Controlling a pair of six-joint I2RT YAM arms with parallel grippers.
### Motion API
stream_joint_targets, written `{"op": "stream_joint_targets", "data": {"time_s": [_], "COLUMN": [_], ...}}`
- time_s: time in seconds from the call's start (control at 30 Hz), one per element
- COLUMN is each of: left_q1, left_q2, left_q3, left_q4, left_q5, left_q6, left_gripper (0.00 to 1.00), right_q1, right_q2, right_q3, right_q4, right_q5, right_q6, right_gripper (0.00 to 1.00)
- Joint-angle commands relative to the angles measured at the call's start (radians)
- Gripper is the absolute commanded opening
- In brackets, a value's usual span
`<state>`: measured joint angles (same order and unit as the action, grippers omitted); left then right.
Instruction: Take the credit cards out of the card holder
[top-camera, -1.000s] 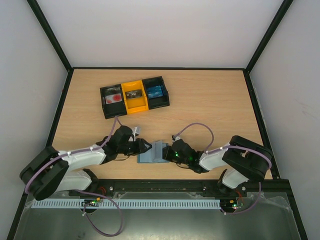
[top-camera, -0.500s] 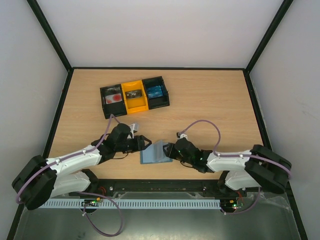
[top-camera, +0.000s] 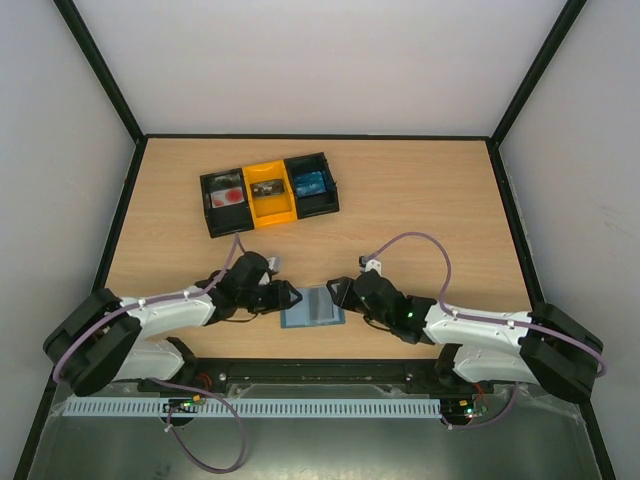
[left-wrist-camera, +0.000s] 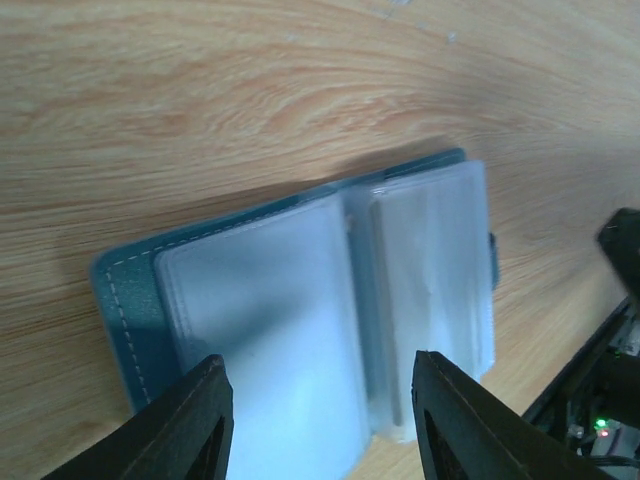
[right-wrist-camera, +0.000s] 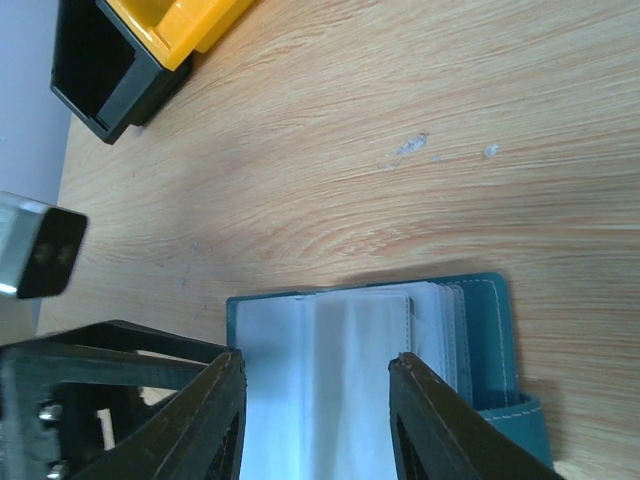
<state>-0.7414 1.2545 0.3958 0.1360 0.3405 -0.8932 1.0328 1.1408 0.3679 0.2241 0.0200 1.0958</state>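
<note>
Woodgrain tabletop (top-camera: 420, 200); stitched teal card holder (left-wrist-camera: 125, 300) lies open, frosted sleeves (left-wrist-camera: 270, 330), beneath left gripper (left-wrist-camera: 318, 400) and right gripper (right-wrist-camera: 318, 380), both half-open, holding nothing.

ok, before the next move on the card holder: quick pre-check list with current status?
1. card holder lying open and flat on the table: ok.
2. left gripper open, holding nothing: ok.
3. right gripper open, holding nothing: ok.
4. One gripper at each side of the holder: ok.
5. Anything left in the clear sleeves: cannot tell. The top ones look pale and empty in both wrist views; the pages under them are hidden.
6. tray out of both arms' way: ok, it sits farther back on the table.
</note>
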Motion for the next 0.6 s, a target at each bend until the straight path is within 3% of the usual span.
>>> {"op": "stream_joint_targets", "data": {"time_s": [0.0, 0.1, 0.3, 0.57], "left_q1": [-0.004, -0.004, -0.004, -0.004], "left_q2": [0.055, 0.058, 0.04, 0.02], "left_q3": [-0.022, -0.038, -0.061, -0.074], "left_q4": [0.04, 0.065, 0.075, 0.064], "left_q5": [0.024, 0.026, 0.015, 0.001], "left_q6": [0.028, 0.021, 0.012, 0.005], "left_gripper": [0.49, 0.44, 0.44, 0.44], "right_q1": [0.006, 0.006, 0.006, 0.005], "right_q2": [0.007, 0.044, 0.13, 0.212], "right_q3": [0.038, 0.03, -0.002, 0.001], "right_q4": [-0.026, 0.017, 0.138, 0.139], "right_q5": [0.031, -0.02, -0.087, -0.075], "right_q6": [-0.03, -0.019, 0.019, 0.013], "right_gripper": [0.4, 0.4, 0.4, 0.4]}}
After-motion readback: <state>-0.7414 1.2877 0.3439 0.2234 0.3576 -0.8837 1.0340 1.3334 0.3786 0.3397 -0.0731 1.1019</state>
